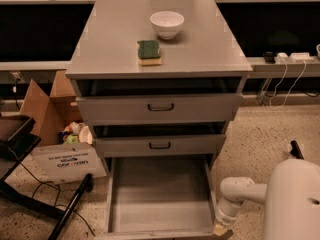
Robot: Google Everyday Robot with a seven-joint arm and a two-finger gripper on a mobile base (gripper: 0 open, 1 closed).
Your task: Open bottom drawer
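"Three drawers in the grey cabinet (110,44), going by the camera view?"

"Yes. The top drawer (115,109) has the tallest front and the middle drawer (125,146) sits under it. Each has a small dark handle and a dark gap above its front."

"And the bottom drawer?"

"The bottom drawer (160,199) stands far out toward the camera, low by the floor, plain grey inside. Its front edge runs along the foot of the picture."

"Where is the gripper?"

"The gripper (220,229) is down at that drawer's front right corner, just beside it, at the end of the white arm (240,190) that comes in from the lower right. Whether it grasps anything or hangs loose, I cannot tell."

"What's on top?"

"A white bowl (167,24) toward the back and a green sponge (149,51) in front of it, near but apart. On the floor to the left sits a cardboard box (47,111)."
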